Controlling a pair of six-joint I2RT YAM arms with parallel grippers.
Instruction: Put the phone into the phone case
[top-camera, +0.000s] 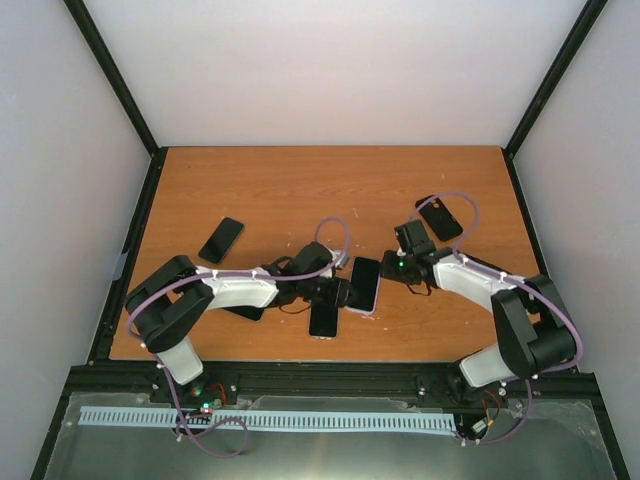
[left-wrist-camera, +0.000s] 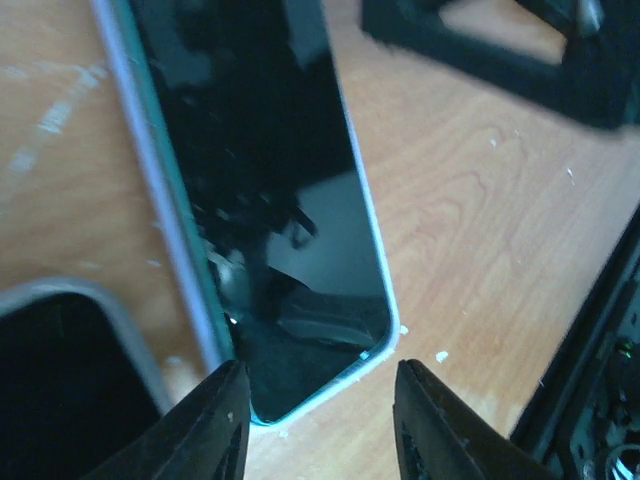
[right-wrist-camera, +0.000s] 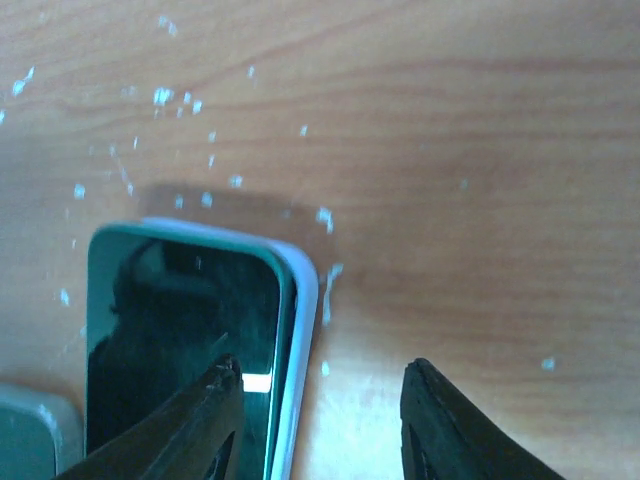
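A dark-screened phone (top-camera: 363, 283) with a teal edge lies in a pale phone case on the table's middle. In the left wrist view the phone (left-wrist-camera: 270, 150) sits askew, with the case rim (left-wrist-camera: 140, 150) showing along its left side. In the right wrist view the phone (right-wrist-camera: 180, 340) overlaps the case rim (right-wrist-camera: 303, 330) at a corner. My left gripper (top-camera: 340, 293) (left-wrist-camera: 320, 365) is open and empty, straddling the phone's near corner. My right gripper (top-camera: 388, 270) (right-wrist-camera: 323, 362) is open and empty, one finger over the screen, the other over bare wood.
A second phone (top-camera: 323, 320) with a grey rim lies just left of the cased one and shows in the left wrist view (left-wrist-camera: 50, 380). A black phone (top-camera: 221, 240) lies at mid-left. A black case (top-camera: 440, 218) lies at the back right.
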